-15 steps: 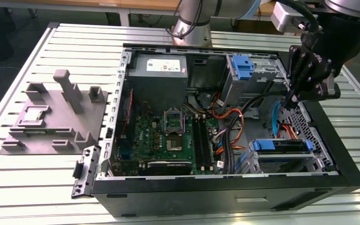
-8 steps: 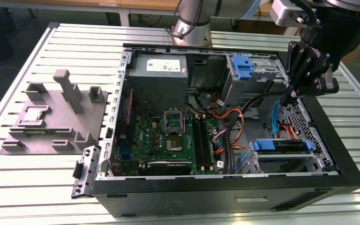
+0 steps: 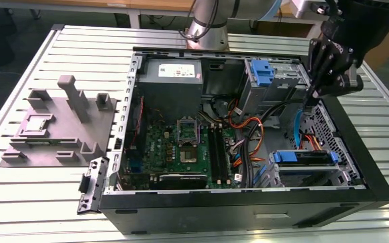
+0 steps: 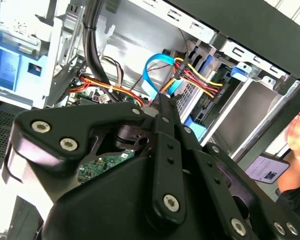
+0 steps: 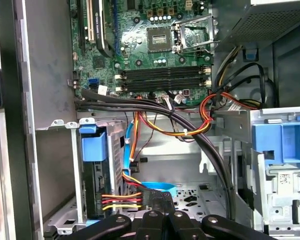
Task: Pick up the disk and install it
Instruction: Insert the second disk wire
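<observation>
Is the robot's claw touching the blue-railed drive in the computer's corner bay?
Apart. In the exterior view the gripper hangs higher up by the case wall, with cables visible between it and the disk.

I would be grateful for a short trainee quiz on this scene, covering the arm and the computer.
1. In the exterior view, the pincer hangs: A) over the open computer case; B) over a conveyor belt; C) over a shelf.
2. True or false: the computer case has its side panel closed, hiding the motherboard.
3. Fill in: the plastic bracket on the disk in the case's bay is coloured ____.

Key: 1 A; 2 false; 3 blue.
</observation>
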Controlling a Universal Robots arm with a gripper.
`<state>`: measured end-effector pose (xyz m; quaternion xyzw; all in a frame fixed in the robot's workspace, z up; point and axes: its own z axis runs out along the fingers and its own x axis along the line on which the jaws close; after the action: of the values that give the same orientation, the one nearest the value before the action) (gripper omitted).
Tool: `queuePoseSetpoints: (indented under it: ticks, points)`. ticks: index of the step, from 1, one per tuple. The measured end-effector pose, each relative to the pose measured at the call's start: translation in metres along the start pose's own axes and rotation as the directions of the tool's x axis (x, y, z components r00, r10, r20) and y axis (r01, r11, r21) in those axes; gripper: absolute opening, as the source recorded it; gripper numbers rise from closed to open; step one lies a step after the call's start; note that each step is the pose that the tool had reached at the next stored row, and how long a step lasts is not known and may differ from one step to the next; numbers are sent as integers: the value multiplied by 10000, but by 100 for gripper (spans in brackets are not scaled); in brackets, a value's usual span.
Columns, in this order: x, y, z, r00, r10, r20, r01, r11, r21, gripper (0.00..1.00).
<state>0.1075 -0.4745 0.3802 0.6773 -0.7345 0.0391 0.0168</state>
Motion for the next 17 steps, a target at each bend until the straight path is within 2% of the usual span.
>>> queuePoseSetpoints:
  ticks: [4, 9, 11, 12, 17]
  points:
    - [-28, 2, 3, 9999, -5, -144, 5, 10000, 3, 10]
    - [-29, 3, 10, 9991, -12, -421, 13, 10000, 24, 10]
    - [-29, 3, 19, 9987, -15, -507, 16, 10000, 31, 11]
    - [-30, 3, 24, 9986, -15, -533, 17, 10000, 33, 17]
    - [-32, 4, 58, 9984, -16, -563, 18, 10000, 36, 17]
